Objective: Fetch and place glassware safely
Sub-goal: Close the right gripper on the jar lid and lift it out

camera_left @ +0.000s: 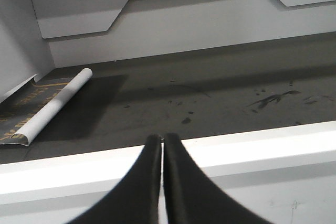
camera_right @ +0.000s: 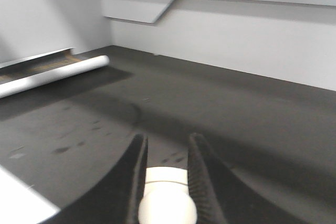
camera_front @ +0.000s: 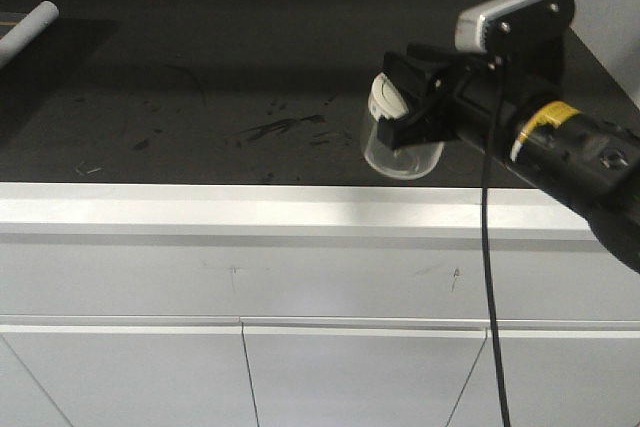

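White roll [camera_front: 30, 27] lies at far left corner of dark countertop [camera_front: 200, 57]. Left gripper [camera_left: 161, 142], seen only in its own wrist view: fingers pressed together, nothing between, hanging before white front edge. Scuff marks [camera_front: 285, 127] mid-countertop. Glass jar [camera_front: 402, 155] right of middle, near front edge, tipped with cream-white lid [camera_front: 384, 99] facing up. Right gripper [camera_front: 405, 112] pinching jar at lid end; right wrist view shows lid between both fingers [camera_right: 137, 166]. Jar held clear of countertop.
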